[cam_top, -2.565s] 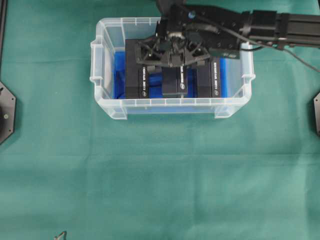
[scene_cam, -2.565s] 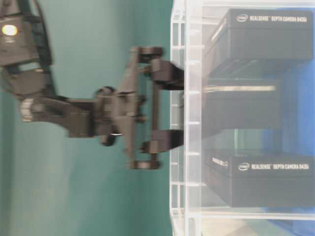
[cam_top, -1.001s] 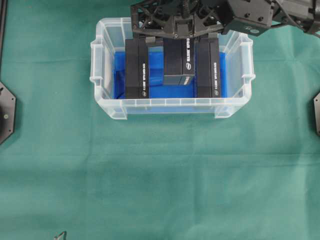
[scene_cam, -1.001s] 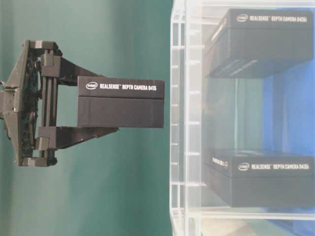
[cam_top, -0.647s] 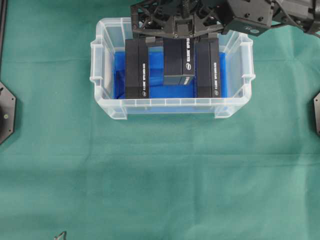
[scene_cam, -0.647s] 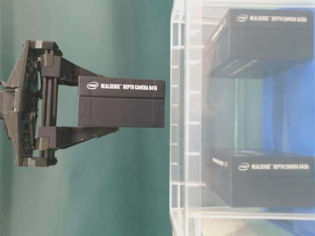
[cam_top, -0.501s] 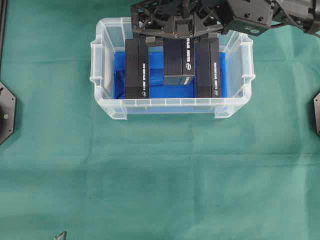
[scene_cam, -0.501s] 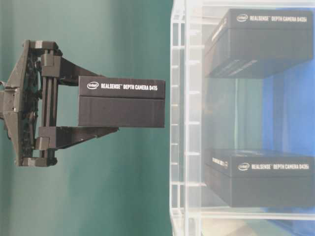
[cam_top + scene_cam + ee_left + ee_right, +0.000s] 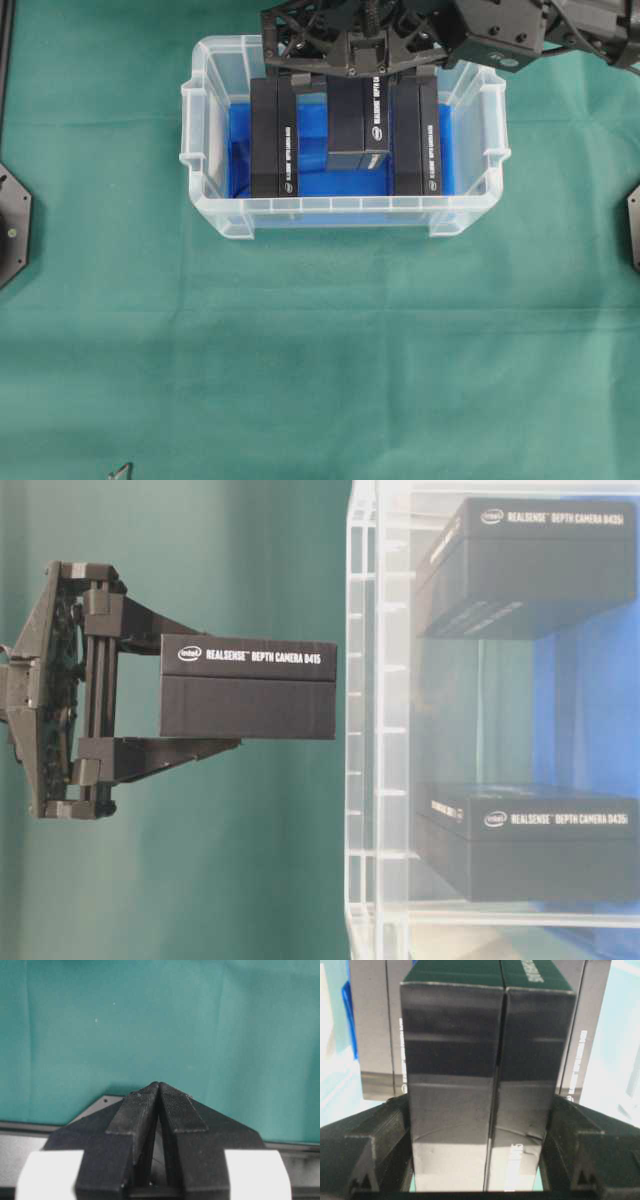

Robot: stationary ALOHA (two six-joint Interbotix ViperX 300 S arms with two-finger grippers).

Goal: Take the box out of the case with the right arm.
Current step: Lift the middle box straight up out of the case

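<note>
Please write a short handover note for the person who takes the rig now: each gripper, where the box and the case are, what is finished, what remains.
Right gripper: jaws closed on the black box, holding it above the case, clear of the rim in the table-level view.
Left gripper: jaws shut, empty, over bare green cloth, away from the case.
Case: on the cloth, two more black boxes inside, standing on the blue floor.
Done: the box is gripped and lifted out.
Left: probably carry it to the side and set it down on the cloth, then release.
</note>
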